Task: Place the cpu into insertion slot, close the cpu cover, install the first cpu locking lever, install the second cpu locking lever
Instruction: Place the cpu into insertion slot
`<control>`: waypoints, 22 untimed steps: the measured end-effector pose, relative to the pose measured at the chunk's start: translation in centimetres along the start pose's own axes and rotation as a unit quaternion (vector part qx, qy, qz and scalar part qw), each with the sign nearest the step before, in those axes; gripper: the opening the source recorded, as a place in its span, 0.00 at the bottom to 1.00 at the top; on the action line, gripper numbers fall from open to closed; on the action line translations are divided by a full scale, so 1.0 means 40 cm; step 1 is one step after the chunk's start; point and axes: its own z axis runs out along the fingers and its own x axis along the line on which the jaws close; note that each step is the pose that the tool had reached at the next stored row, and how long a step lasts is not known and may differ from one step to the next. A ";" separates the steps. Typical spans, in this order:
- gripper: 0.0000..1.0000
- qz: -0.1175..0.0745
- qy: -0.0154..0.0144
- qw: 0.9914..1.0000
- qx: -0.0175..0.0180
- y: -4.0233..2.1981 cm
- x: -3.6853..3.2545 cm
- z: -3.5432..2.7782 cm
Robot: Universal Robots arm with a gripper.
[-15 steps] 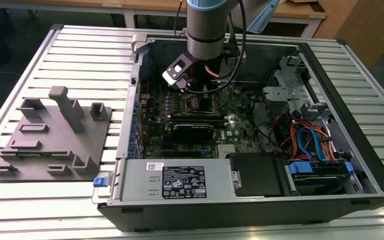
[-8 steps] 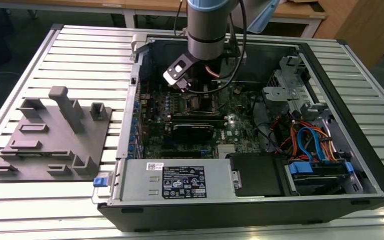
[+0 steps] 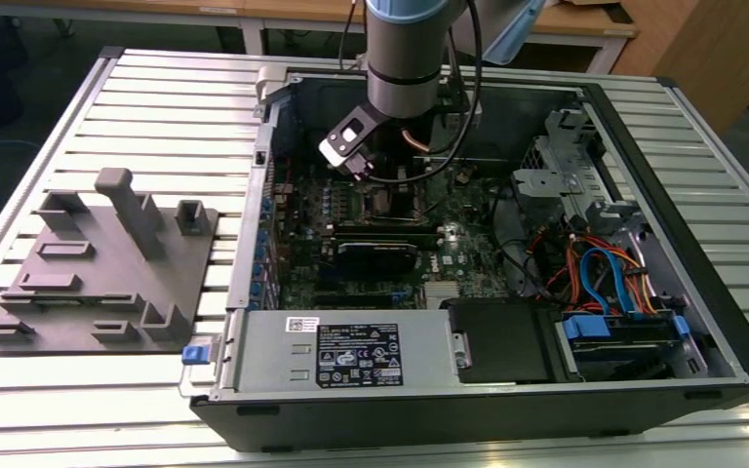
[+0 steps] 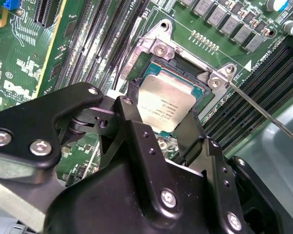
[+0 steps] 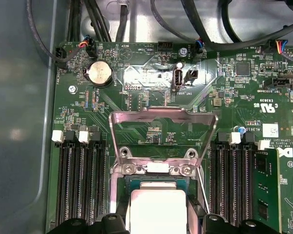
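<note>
The slatted desk (image 3: 89, 409) carries an open computer case (image 3: 479, 421). My arm (image 3: 408, 58) hangs down into it, so my fingers are inside the case. A grey fixture plate (image 3: 75, 292) lies on the desk well apart from them, towards the exterior view's left. Under my fingers lies the green motherboard (image 5: 136, 83), with dark memory slots (image 5: 80, 180) running on both sides of them. The cpu cover (image 5: 163, 116) stands raised on its hinge just beyond my fingertips, and the board shows through its square cut-out. In the second wrist view my fingers (image 4: 132, 122) are closed on the cpu (image 4: 166, 105), one black pad against each of two opposite edges. The chip is between them with its silver top up, down inside the socket (image 4: 205, 92). I cannot tell whether it is fully seated. The first wrist view shows the same grip, with the cpu (image 5: 157, 209) between my fingers (image 5: 116, 223). A thin wire locking lever (image 4: 263, 111) runs out from the socket corner near my fingers, lying free over the memory slots. A round coin cell (image 5: 99, 73) sits on the board well beyond the raised cover.
</note>
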 end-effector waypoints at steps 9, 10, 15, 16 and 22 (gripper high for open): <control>0.54 0.000 0.000 1.000 0.000 0.000 0.000 -0.001; 0.54 0.000 0.000 1.000 0.000 0.000 0.000 -0.002; 0.54 0.001 0.000 1.000 0.000 0.001 0.000 -0.005; 0.54 0.001 0.000 1.000 0.000 0.001 0.000 -0.005; 0.54 0.002 0.001 1.000 0.000 0.000 0.000 -0.003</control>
